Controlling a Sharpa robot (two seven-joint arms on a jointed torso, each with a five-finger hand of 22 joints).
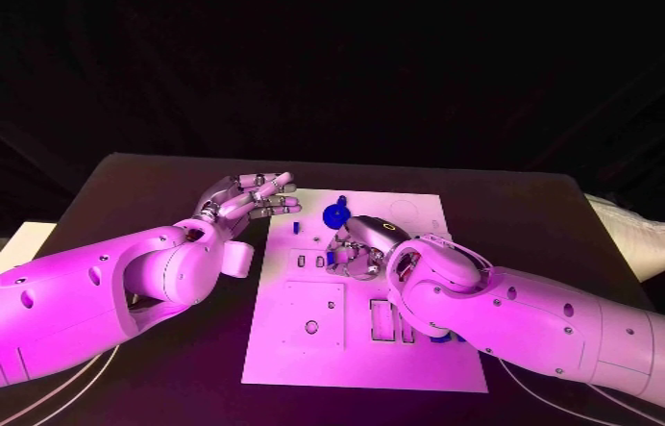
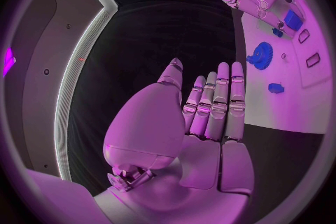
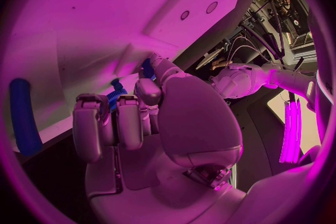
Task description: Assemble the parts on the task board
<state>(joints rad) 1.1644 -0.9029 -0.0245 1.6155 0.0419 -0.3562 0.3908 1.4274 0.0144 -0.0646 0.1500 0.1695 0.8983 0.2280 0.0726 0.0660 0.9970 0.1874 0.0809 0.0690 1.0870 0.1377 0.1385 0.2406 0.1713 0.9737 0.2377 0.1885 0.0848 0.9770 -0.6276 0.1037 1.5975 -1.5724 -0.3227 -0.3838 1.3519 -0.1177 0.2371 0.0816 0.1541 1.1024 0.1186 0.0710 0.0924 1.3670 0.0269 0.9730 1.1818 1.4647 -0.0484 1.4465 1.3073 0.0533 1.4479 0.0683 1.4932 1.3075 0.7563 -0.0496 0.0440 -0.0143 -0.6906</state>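
A flat white plate with cut-out slots, the task board [image 1: 363,335], lies in the middle of a dark bench [image 1: 138,181]. The room behind the bench is black.

The left hand [image 1: 253,198] is up above the bench, just beside the far left corner of the board. Its fingers [image 2: 231,98] are straight and a little apart, and it holds nothing. In the left wrist view, past the fingertips, a round blue gear with teeth [image 2: 262,56] sits on the board, and a small blue piece [image 2: 276,88] lies near it. A blue square piece [image 2: 293,21] sits on the board close to the other hand.

The right hand [image 1: 363,250] is above the board, near its middle. Its fingers are curled in tight. In the right wrist view, the blue gear with its ridges [image 3: 117,94] shows beyond the bent fingers. The blue gear [image 1: 335,216] lies just past this hand, on the far side of the board. Another bit of blue [image 1: 441,336] peeks out from under the right arm, at the board's right edge. A long blue bar [image 3: 23,117] lies on the board at the edge of the right wrist view.
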